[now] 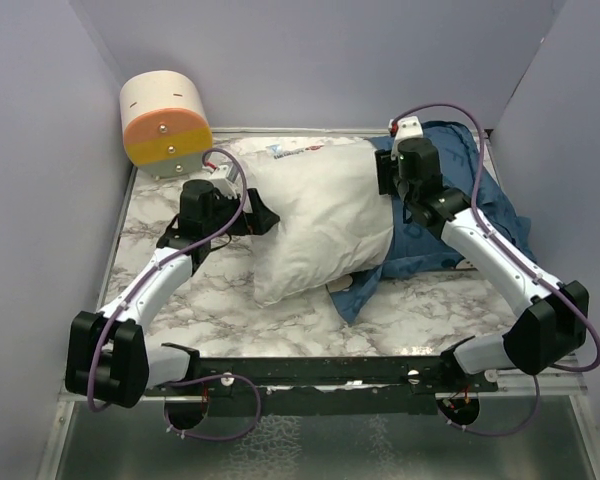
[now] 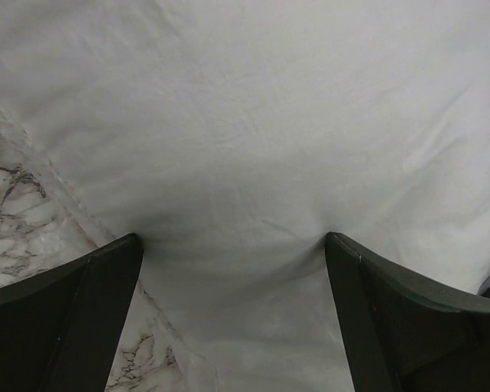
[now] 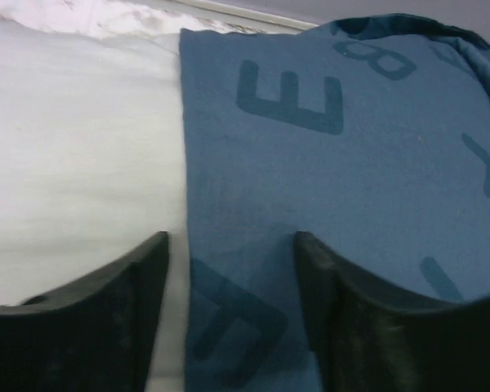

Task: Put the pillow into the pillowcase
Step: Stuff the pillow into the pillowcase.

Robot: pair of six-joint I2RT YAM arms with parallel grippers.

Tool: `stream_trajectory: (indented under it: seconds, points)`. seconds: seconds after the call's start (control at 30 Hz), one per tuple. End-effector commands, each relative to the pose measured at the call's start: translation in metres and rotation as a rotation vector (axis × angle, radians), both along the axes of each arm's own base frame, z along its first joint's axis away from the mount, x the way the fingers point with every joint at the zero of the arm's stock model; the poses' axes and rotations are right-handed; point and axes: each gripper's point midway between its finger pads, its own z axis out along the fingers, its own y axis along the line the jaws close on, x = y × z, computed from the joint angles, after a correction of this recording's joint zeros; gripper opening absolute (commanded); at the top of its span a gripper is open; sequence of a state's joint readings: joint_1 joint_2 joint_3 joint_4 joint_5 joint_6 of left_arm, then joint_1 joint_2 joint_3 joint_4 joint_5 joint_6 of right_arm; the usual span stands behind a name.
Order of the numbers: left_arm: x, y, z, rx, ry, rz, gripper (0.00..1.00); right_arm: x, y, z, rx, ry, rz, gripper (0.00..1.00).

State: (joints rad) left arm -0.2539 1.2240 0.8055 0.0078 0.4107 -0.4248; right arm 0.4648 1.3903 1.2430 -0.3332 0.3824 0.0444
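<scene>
pillow: pillow (image 1: 320, 215) lies mid-counter (image 1: 220, 310), long side running L–R. R end is tucked inside pillowcase (image 1: 425, 255), the rest is bare. Small printed label (image 1: 290, 150) at far edge.
pillowcase: blue w/ darker letters, bunched on R side of counter. Its mouth edge crosses the pillow top. One corner pokes out from under pillow's near side.
left jaws: spread wide, tips pushed into pillow's L end. White cloth bulges btwn them, nothing pinched.
right jaws: part-way apart, straddling pillowcase mouth edge. One finger (image 3: 106, 310) sits over bare pillow, the other (image 3: 367, 318) on blue cloth. Cloth lies flat btwn them, no pinch seen.
left arm: left arm (image 1: 150, 285) comes in from near L, wrist low beside pillow.
right arm: right arm (image 1: 490, 250) comes in from near R, passing over pillowcase.
far L corner: cream-and-orange drum (image 1: 165, 122), apart from pillow.
</scene>
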Motion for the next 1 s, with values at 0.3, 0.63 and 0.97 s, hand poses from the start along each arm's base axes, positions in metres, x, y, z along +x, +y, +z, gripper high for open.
stream_trajectory:
  seconds: [0.3, 0.63, 0.97]
  points:
    - [-0.020, -0.063, -0.003, -0.199, 0.069, -0.281, 0.49, 0.008, 0.022, -0.006, -0.026, 0.061, 0.112, 0.01]
    - [-0.010, -0.088, 0.073, -0.231, -0.163, -0.335, 0.01, -0.060, 0.283, 0.103, 0.417, 0.015, 0.998, 0.01]
    - [0.007, -0.034, 0.018, -0.094, -0.105, -0.049, 0.00, -0.072, 0.261, 0.034, 0.314, 0.054, 0.809, 0.01]
